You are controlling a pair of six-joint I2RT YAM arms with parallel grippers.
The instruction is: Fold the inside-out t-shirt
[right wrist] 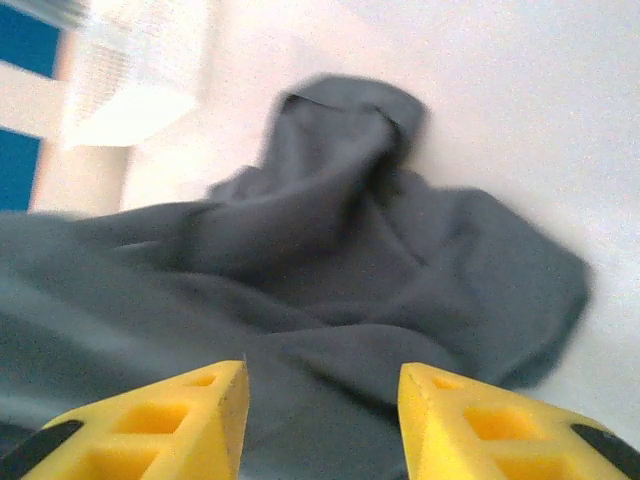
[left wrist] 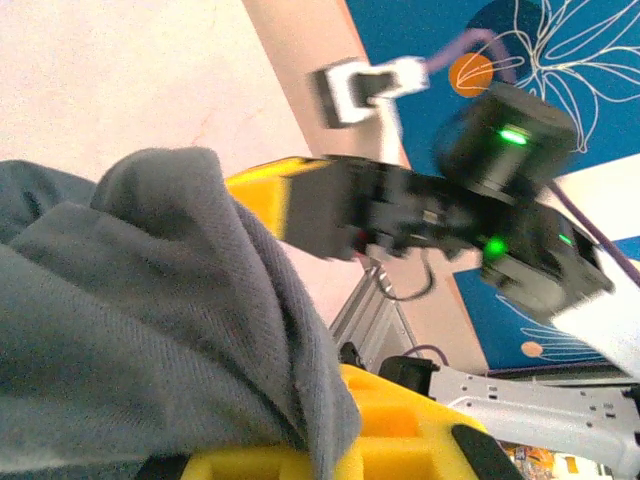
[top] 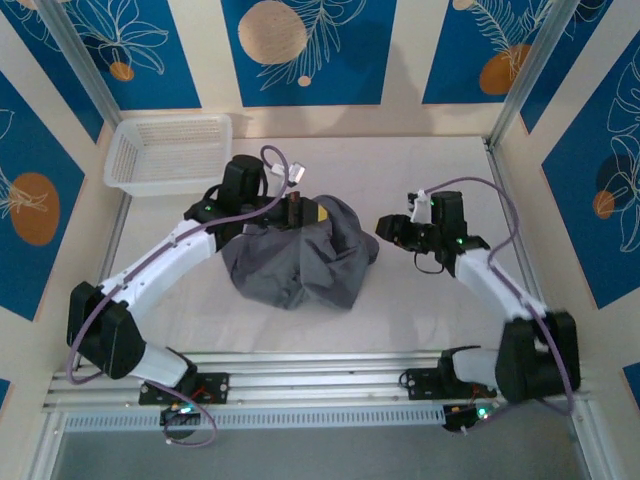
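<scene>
**A:** Where's the tee rn?

**B:** We see the dark grey t-shirt (top: pixel 300 260) bunched in a heap mid-table (top: pixel 450 310), betw. the two arms. The white mesh basket (top: pixel 170 152) sits far left, well apart from it.

**A:** And the left gripper (top: pixel 298 212)?

**B:** It's at the heap's far top edge. On its wrist cam, fabric drapes over the yellow fingers (left wrist: pixel 420 432) and dips betw. them, so we read it as pinched onto a fold.

**A:** Other side?

**B:** The right gripper (top: pixel 392 228) is just right of the shirt's right edge, pointing left at it. Its wrist cam shows the right gripper (right wrist: pixel 320 385) w/ fingers spread apart, nothing betw. them, cloth lying beyond the tips. Whether it's touching, we can't tell.
</scene>
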